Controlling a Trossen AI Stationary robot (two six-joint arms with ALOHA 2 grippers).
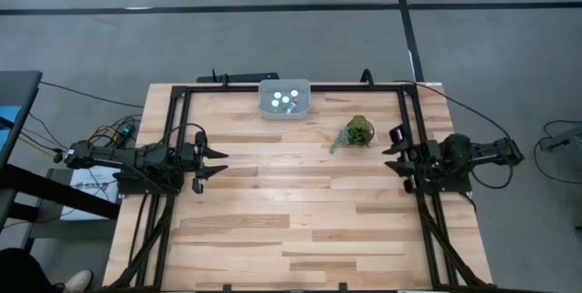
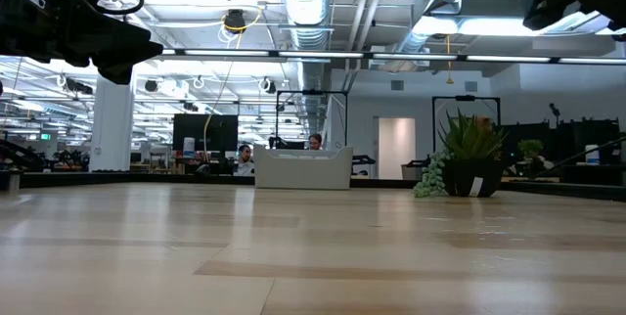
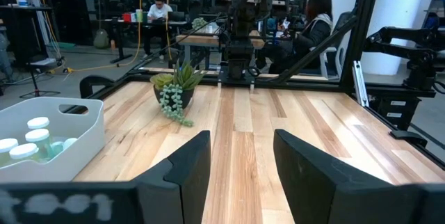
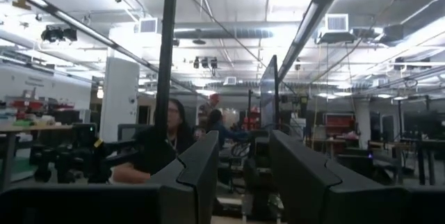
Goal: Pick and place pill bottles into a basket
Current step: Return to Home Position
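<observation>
The pale basket (image 1: 285,99) stands at the table's far edge, a little left of centre, with several white-capped pill bottles (image 1: 284,100) standing in it. It also shows in the low view (image 2: 302,168) and in the left wrist view (image 3: 49,144), where bottles (image 3: 35,140) show inside. My left gripper (image 1: 215,165) is open and empty at the table's left side. My right gripper (image 1: 393,152) is open and empty at the table's right side, tipped up toward the room.
A small green plant in a dark pot (image 1: 357,133) stands right of the basket, near my right gripper. A black metal frame (image 1: 173,111) runs around the table. People sit at desks in the room beyond the table.
</observation>
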